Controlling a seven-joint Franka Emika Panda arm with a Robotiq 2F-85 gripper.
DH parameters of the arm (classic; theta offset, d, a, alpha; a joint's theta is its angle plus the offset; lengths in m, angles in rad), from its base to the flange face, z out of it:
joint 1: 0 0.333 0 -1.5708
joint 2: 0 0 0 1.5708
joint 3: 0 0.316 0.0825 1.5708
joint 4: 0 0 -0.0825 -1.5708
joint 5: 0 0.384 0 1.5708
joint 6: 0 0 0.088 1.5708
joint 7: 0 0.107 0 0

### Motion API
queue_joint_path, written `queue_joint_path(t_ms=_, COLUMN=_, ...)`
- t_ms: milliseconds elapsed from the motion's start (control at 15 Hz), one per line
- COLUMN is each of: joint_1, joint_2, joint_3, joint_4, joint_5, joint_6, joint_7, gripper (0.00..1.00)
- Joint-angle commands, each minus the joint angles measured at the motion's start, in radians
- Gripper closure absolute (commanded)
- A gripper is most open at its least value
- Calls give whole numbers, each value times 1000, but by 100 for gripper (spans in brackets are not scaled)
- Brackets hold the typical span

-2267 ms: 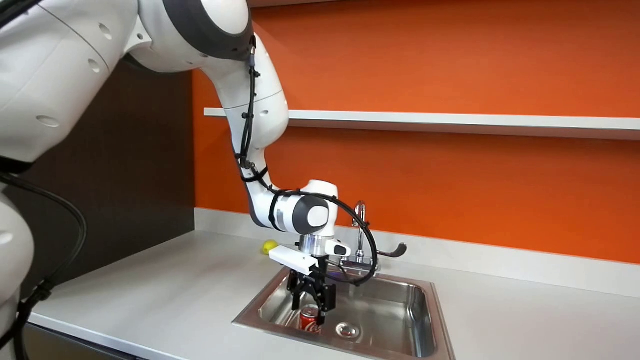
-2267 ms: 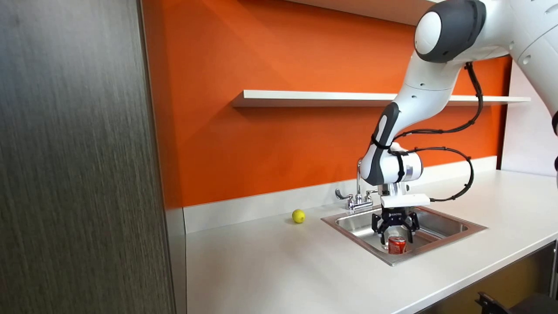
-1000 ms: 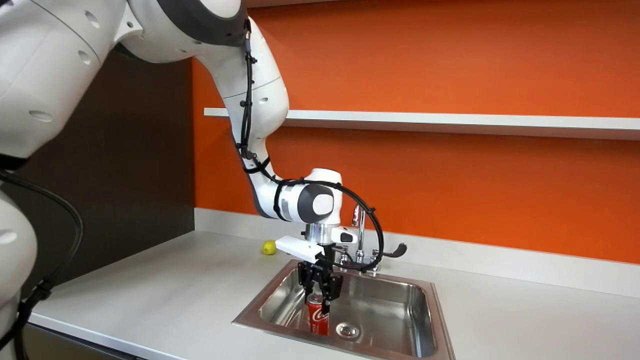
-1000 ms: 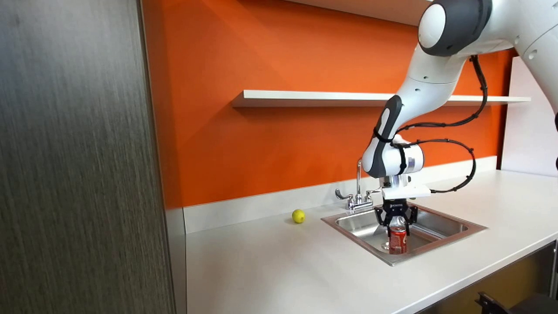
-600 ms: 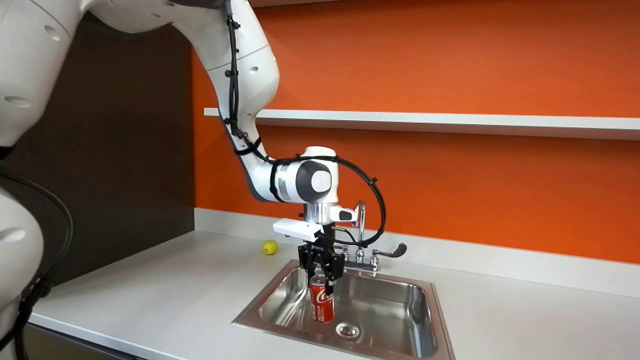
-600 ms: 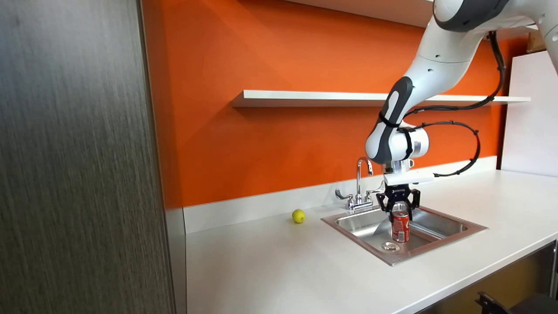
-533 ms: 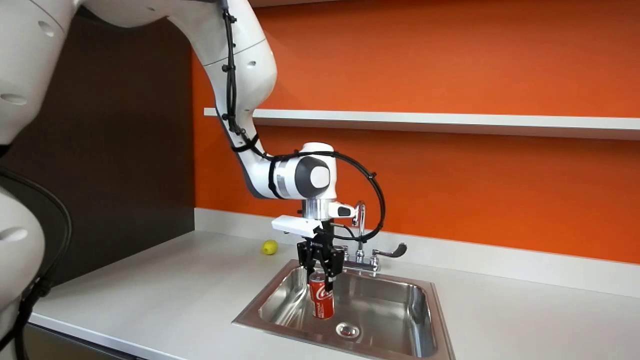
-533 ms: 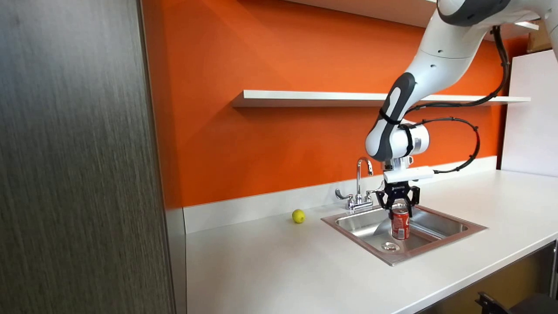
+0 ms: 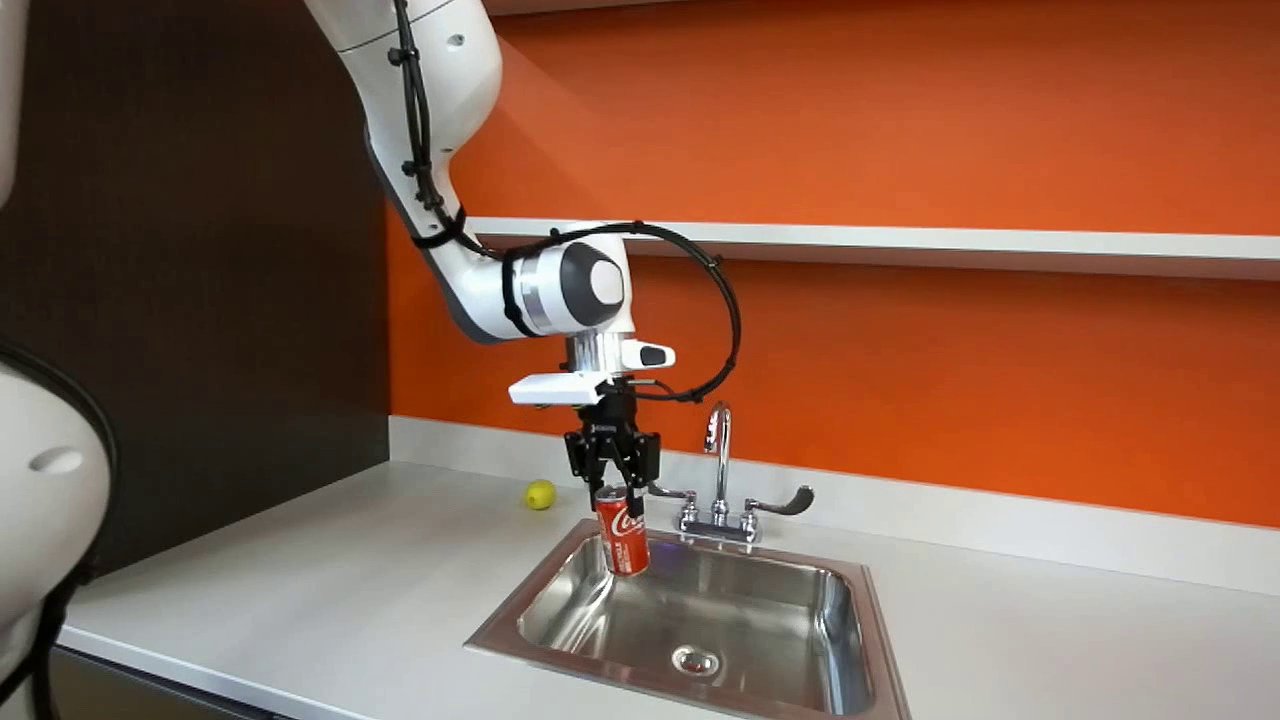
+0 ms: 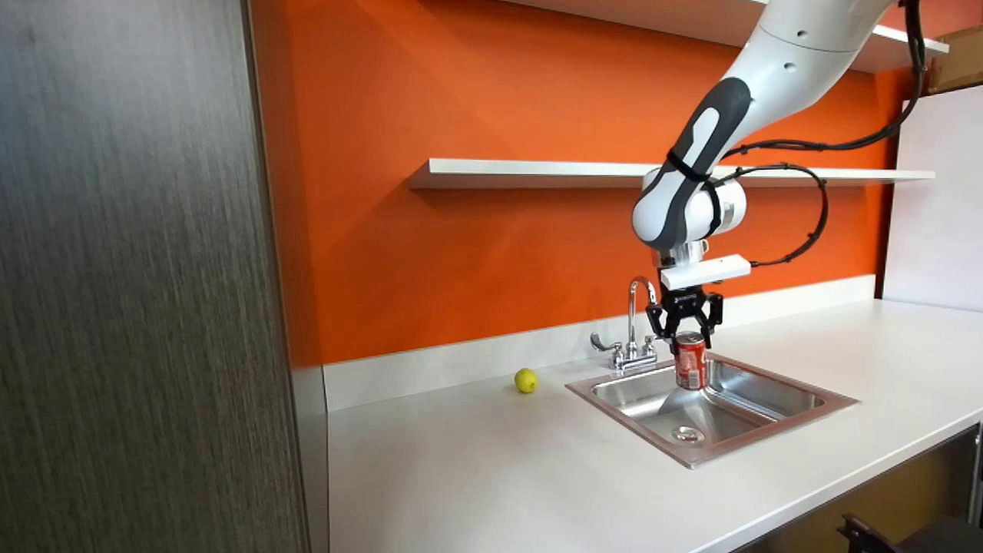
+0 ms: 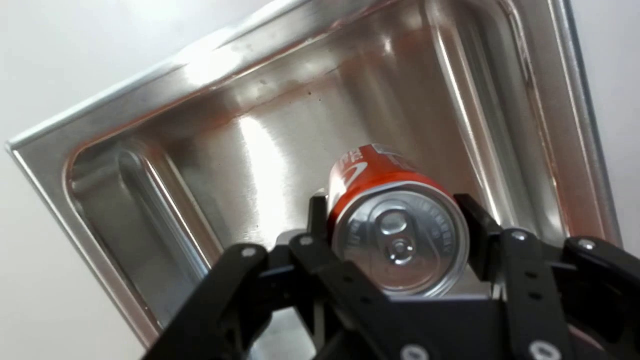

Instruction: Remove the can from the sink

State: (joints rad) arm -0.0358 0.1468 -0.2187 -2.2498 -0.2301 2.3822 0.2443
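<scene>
Hanging over the sink (image 9: pixel 877 640), clasped in the gripper (image 9: pixel 616 500), the red can (image 9: pixel 624 540) pointed its tabbed top upward, long axis near vertical (leaning slightly in an exterior view); a pale counter (image 10: pixel 461 476) bore a yellow-green ball (image 10: pixel 526 381); behind rose an orange wall (image 10: pixel 461 261).

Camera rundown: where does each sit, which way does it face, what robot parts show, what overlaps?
Exterior view: off the robot, facing the orange wall obliquely, slightly down over the sink; shows arm and gripper.
Exterior view: also off the robot, facing that wall, dark panel at picture left; shows arm and gripper too.
Wrist view: on the wrist, facing down past the gripper onto the can and sink; only the gripper shows.
Shared by both exterior views: can, sink, faucet, yellow ball.
</scene>
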Motion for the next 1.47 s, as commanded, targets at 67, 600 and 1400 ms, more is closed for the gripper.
queue_joint_path(t_ms=67, joint_1=15, joint_2=-77, joint_3=55, joint_4=-6, joint_5=-67, joint_6=-66, joint_7=55, gripper=62)
queue_joint_path(t_ms=600, joint_1=54, joint_2=-63, joint_3=153, joint_4=10, joint_5=-42, joint_6=-61, joint_7=20, gripper=62)
queue_joint_path(t_ms=1400, joint_1=116, joint_2=-28, joint_3=250, joint_4=-14, joint_5=40, joint_6=-51, joint_7=-17, gripper=62)
